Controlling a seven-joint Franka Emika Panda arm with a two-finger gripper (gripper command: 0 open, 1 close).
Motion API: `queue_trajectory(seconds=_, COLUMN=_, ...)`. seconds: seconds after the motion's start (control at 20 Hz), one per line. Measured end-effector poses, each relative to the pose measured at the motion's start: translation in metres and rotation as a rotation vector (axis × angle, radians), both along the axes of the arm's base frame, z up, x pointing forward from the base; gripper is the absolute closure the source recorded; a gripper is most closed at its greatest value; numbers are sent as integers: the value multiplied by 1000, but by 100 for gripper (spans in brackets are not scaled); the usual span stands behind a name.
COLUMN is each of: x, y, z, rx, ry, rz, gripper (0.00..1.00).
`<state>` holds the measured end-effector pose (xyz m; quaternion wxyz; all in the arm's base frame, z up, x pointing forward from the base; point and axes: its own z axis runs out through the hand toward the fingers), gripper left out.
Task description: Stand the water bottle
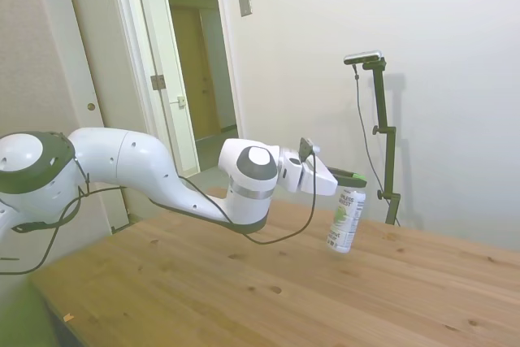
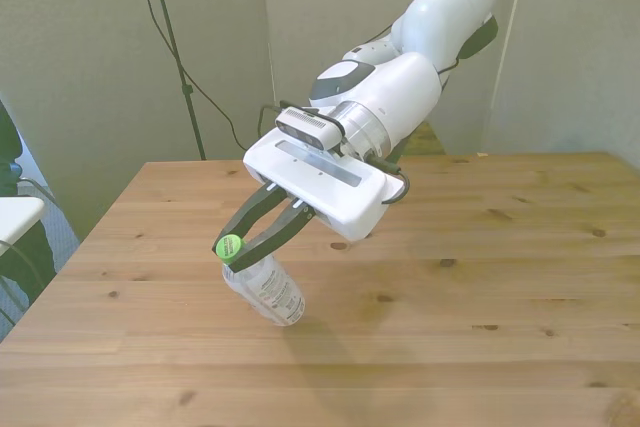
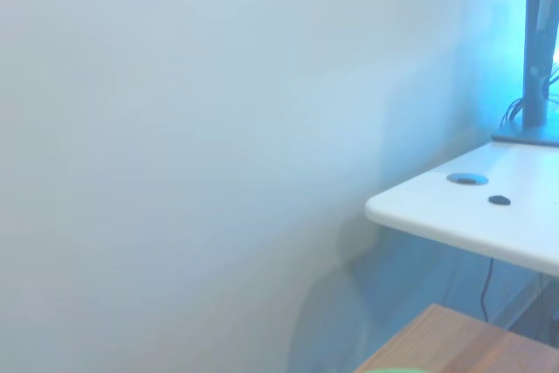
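Nearest in the front view is bare plank of the wooden table [image 2: 480, 347], and just beyond it the water bottle [image 2: 264, 288], which leans with its base low toward five o'clock and its green cap [image 2: 229, 246] high toward eleven. The base looks to be at or just over the wood; whether it actually touches I cannot tell. The gripper [image 2: 238, 247] has its two dark fingers drawn in narrow around the neck, just under the cap, and that high hold seems chosen so the body can hang and swing upright beneath it. The side view bears this out: there the water bottle [image 1: 345, 219] reads almost vertical, cap up under the gripper [image 1: 357, 181], bottom close to the table [image 1: 244, 298], so the standing looks nearly done and what remains is probably to settle the base flat and let go. The white label carries a green graphic and dark lettering, but it is too small and blurred to read in either view. Farther off, at one o'clock, the white arm [image 2: 400, 87] runs back toward its base. The wrist view offers only blank wall [image 3: 175, 128], a white desk corner [image 3: 454, 207] and a sliver of wood.
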<state>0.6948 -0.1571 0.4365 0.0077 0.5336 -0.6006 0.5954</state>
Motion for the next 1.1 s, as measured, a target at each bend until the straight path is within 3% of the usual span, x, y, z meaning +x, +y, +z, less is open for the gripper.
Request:
queue_trajectory(seconds=0.1, x=-9, y=-7, z=-21, rx=-7, ry=22, rz=9, gripper=100)
queue_trajectory(seconds=0.4, x=-5, y=-5, z=-19, rx=-22, ry=-56, rz=-16, gripper=100)
queue_trajectory(seconds=0.7, x=7, y=9, z=-25, rx=-140, ry=-150, rz=-31, gripper=100)
queue_trajectory(seconds=1.1, x=10, y=13, z=-41, rx=-201, ry=-173, rz=-36, gripper=100)
